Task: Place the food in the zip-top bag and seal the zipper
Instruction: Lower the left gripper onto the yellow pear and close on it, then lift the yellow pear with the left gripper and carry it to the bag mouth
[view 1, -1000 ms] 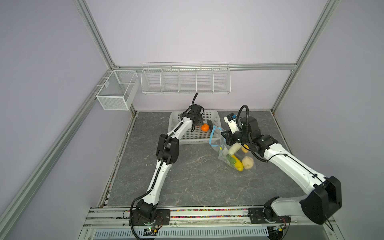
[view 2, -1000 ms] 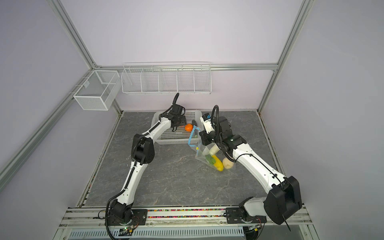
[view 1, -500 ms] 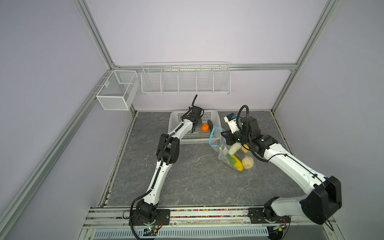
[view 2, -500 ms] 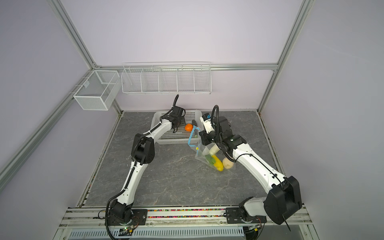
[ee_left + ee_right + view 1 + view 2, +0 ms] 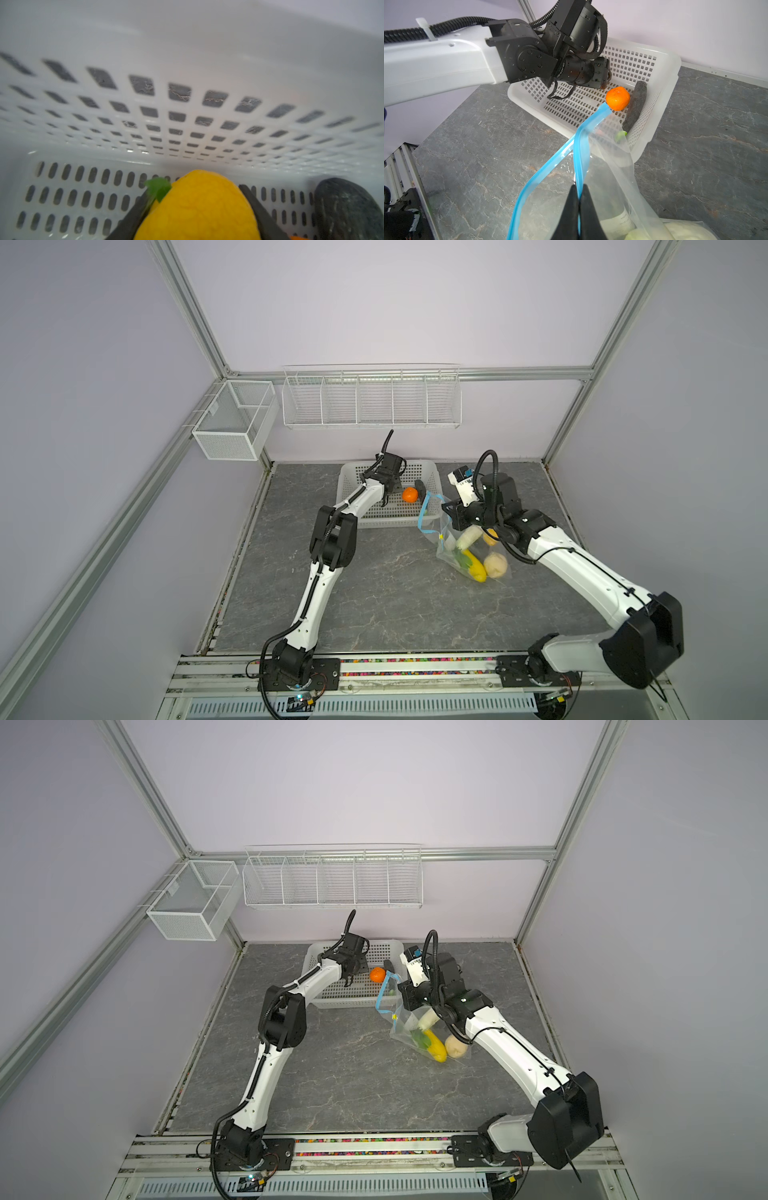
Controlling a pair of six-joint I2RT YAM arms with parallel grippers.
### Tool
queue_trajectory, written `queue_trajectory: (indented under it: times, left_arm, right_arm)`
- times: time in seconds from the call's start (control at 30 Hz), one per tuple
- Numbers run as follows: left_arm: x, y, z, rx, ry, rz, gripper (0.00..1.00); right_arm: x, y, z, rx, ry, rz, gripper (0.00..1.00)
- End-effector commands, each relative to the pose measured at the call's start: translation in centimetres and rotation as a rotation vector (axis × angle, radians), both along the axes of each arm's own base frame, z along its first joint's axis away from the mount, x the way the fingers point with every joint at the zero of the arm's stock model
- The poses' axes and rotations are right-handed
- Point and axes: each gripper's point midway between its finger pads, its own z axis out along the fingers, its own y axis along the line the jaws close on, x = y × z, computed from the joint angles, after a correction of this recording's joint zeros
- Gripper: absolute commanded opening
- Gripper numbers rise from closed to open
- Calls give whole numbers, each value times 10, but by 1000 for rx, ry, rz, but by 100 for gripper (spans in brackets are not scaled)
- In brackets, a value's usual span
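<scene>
- Resting on the surface [image 5: 365, 597], the bag [image 5: 445, 527] holds a yellow piece [image 5: 476, 569], beige piece [image 5: 495, 565] and white piece [image 5: 467, 536].
- Above it, right tool [image 5: 579, 188] clamped on the zipper [image 5: 579, 158]; mouth agape.
- Farthest, in the basket [image 5: 386, 523]: left tool [image 5: 194, 191] pressed on both sides of a lemon [image 5: 199, 209]; orange [image 5: 409, 494] and dark piece [image 5: 420, 487] nearby.

1. One white basket [image 5: 388, 522].
2. One clear bag [image 5: 445, 529].
3. One long wire rack [image 5: 371, 400], upper middle; one box wire rack [image 5: 232, 423], upper left.
4. One orange [image 5: 409, 494], one black piece [image 5: 421, 488], one lemon [image 5: 197, 207].
5. Two arms: left arm [image 5: 316, 597], right arm [image 5: 582, 572].
</scene>
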Motion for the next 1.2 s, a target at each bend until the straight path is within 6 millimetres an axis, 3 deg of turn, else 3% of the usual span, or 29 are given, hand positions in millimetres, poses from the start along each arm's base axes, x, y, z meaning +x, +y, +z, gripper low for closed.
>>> queue_trajectory:
  times: [0.0,0.3,0.7,0.9,1.17]
  left_arm:
    - [3,1,39,-15,-78,11,54]
    - [-11,1,49,-19,-83,4,49]
    - [-64,7,85,-52,-73,-23,45]
    - [-101,0,104,-98,-50,-72,43]
    - [-169,-15,122,-221,56,-226,43]
  right_arm:
    - [0,0,-5,14,12,4,7]
    - [0,0,-4,17,9,2,7]
    - [-2,0,1,39,0,0,7]
    - [-6,0,6,58,-10,2,7]
    - [-8,-1,16,66,-38,8,7]
